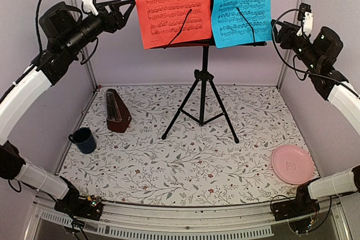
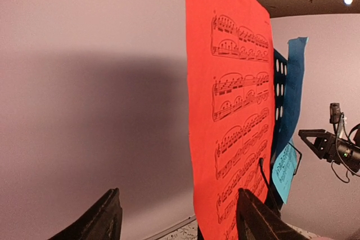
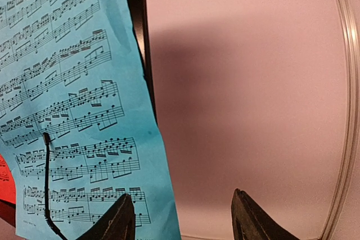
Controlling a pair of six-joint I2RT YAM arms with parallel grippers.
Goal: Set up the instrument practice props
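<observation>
The black music stand (image 1: pixel 203 85) stands on its tripod legs mid-table. A red sheet (image 1: pixel 170 7) and a cyan sheet (image 1: pixel 241 7) of printed music rest side by side on its desk, each under a thin black wire arm. The brown wooden metronome (image 1: pixel 117 112) stands upright at the left. My left gripper (image 1: pixel 127 12) is open beside the red sheet's left edge (image 2: pixel 230 111), holding nothing (image 2: pixel 177 209). My right gripper (image 1: pixel 277 26) is open just right of the cyan sheet (image 3: pixel 73 99), holding nothing (image 3: pixel 181 209).
A dark blue mug (image 1: pixel 84 140) sits near the table's front left. A pink round plate (image 1: pixel 291 163) lies at the front right. Pale walls close in the back and both sides, near each raised arm.
</observation>
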